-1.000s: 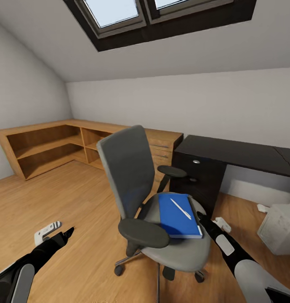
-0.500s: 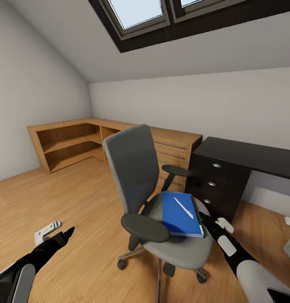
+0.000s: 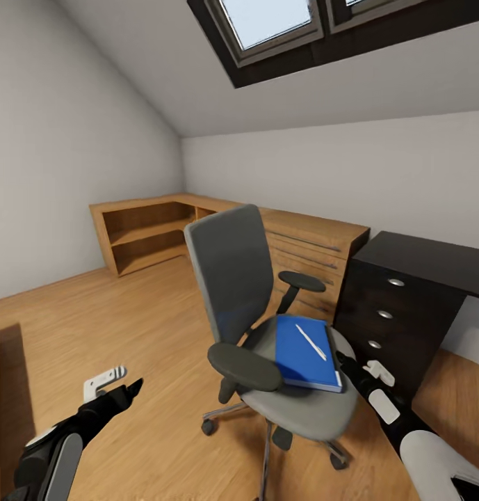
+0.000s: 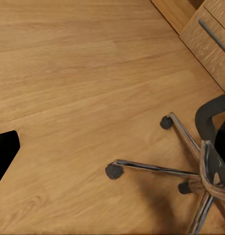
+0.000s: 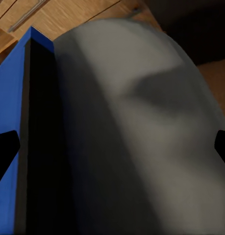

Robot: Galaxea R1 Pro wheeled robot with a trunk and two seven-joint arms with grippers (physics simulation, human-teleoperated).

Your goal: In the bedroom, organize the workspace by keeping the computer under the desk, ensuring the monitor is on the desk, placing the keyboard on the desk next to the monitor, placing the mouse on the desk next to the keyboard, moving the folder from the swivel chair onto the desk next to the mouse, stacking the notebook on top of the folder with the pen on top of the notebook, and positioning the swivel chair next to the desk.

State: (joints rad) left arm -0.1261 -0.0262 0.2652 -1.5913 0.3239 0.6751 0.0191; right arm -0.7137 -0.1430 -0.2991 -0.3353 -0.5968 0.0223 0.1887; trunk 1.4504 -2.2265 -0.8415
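Note:
The swivel chair (image 3: pixel 232 271) stands mid-floor, left of the black desk (image 3: pixel 434 261). On its grey seat (image 5: pixel 141 122) lies the blue folder (image 3: pixel 298 355), and the white pen (image 3: pixel 311 342) rests on top. A dark band runs along the folder's (image 5: pixel 14 98) edge; I cannot tell if it is the notebook. My right gripper (image 3: pixel 345 362) is open, level with the seat, right beside that edge. My left gripper (image 3: pixel 131 387) hangs open over bare floor left of the chair's chrome base (image 4: pixel 190 166). The computer, monitor, keyboard and mouse are out of view.
A light wooden shelf unit (image 3: pixel 142 229) and drawer cabinet (image 3: pixel 315 243) line the far wall behind the chair. Open wood floor (image 3: pixel 128 313) spreads to the left. A brown furniture edge (image 3: pixel 6 390) stands at the lower left.
The camera has swung left, so chair, desk and shelves sit further right in the picture and the white computer has left the view. Both arms hold their pose.

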